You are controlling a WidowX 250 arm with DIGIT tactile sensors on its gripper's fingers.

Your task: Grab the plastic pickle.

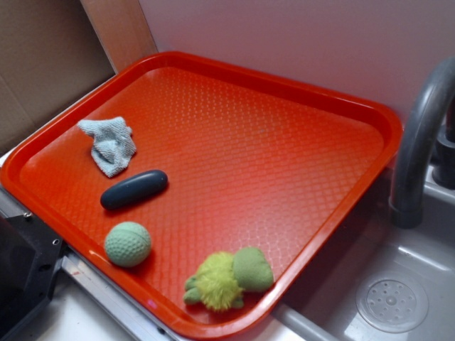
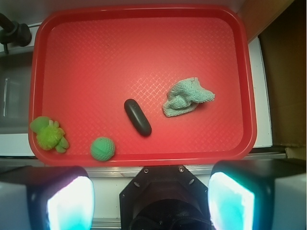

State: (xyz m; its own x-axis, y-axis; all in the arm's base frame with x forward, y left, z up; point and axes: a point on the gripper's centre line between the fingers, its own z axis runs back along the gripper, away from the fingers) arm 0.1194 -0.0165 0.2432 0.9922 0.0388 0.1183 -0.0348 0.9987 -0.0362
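The plastic pickle [image 1: 134, 190] [image 2: 137, 117] is a smooth dark blue-grey capsule lying flat on the red tray [image 1: 284, 92] [image 2: 144, 28], near its front-left part. My gripper [image 2: 151, 201] hangs high above the tray's near edge and is open, with nothing between its glowing pads [image 2: 69, 203]. The pickle lies well ahead of the jaws, apart from them. In the exterior view the gripper does not show.
A pale green dimpled ball [image 1: 128, 244] [image 2: 102, 148] and a fuzzy yellow-green plush toy [image 1: 227, 278] [image 2: 49, 134] lie by the tray's front rim. A crumpled light blue cloth [image 1: 109, 145] [image 2: 186, 97] lies beside the pickle. A grey faucet [image 1: 419, 135] and sink drain [image 1: 392, 303] stand right of the tray.
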